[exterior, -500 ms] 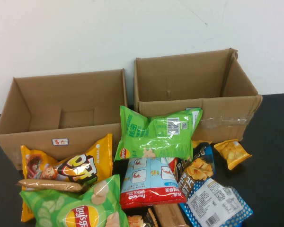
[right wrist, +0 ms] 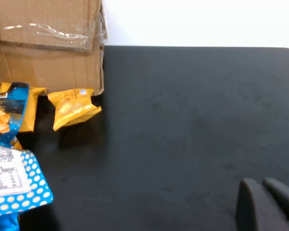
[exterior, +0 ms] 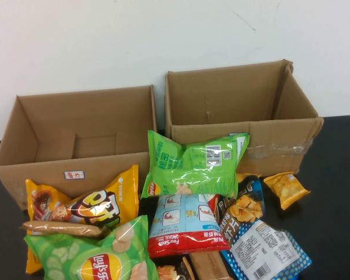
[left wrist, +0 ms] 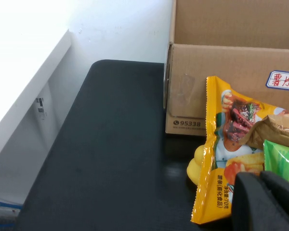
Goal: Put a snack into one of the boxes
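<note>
Two open cardboard boxes stand at the back of the black table, the left box [exterior: 76, 166] and the right box [exterior: 268, 137]. In front of them lies a pile of snacks: a green bag [exterior: 192, 166], a yellow bag [exterior: 105, 201], a green chips bag [exterior: 87, 256], a blue-and-red bag [exterior: 184, 224], a dotted blue bag [exterior: 268, 248] and a small orange packet [exterior: 286, 189]. Neither arm shows in the high view. My left gripper [left wrist: 261, 176] is shut and empty, close to the yellow bag [left wrist: 221, 159]. My right gripper [right wrist: 263, 183] is shut and empty over bare table, well away from the orange packet [right wrist: 73, 108].
A brown stick snack [exterior: 61, 228] lies across the yellow bag. A small yellow rounded object [left wrist: 196, 166] sits beside the yellow bag near the left box [left wrist: 216, 86]. A white wall rises behind the boxes. Black table [right wrist: 197, 120] stretches right of the pile.
</note>
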Controlling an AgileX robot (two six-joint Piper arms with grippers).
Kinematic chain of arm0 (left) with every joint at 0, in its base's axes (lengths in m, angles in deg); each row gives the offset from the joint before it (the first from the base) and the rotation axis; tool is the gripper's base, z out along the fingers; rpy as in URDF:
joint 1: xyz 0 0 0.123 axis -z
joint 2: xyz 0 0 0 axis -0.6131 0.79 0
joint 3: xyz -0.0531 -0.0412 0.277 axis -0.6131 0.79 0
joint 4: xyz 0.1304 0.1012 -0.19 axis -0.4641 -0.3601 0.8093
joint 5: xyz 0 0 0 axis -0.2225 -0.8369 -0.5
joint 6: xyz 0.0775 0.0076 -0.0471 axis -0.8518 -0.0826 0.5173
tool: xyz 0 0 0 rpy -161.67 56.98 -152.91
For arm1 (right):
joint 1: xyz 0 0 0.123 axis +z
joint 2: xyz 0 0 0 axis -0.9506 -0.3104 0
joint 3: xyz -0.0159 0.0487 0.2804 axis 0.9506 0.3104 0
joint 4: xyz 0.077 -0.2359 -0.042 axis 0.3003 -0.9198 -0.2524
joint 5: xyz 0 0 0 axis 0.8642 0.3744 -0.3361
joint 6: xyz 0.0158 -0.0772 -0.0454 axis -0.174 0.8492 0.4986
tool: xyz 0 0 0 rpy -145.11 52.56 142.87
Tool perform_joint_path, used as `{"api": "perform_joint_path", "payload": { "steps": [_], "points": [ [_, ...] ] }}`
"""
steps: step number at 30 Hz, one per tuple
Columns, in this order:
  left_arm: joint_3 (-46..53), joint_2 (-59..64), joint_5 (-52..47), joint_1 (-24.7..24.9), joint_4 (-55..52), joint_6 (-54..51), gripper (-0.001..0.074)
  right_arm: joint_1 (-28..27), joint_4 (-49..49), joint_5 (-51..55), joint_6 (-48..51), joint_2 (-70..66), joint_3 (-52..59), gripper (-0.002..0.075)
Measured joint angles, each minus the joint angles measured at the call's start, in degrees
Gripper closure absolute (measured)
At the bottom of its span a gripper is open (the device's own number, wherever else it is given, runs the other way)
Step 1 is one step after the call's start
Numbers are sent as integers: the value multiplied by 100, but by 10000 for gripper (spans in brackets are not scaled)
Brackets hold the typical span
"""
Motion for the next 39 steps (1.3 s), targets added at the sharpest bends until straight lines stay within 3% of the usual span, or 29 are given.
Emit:
{"api": "perform_joint_path", "payload": {
  "steps": [35, 37, 39],
  "points": [
    [0, 0, 11, 0, -8, 21, 738, 0, 0, 0, 0, 0, 0, 727],
    [0, 0, 103, 0, 441, 458, 738, 0, 0, 0, 0, 0, 0, 727],
    [27, 0, 276, 0, 1751, 1341, 738, 0, 0, 0, 0, 0, 0, 727]
  ]
}}
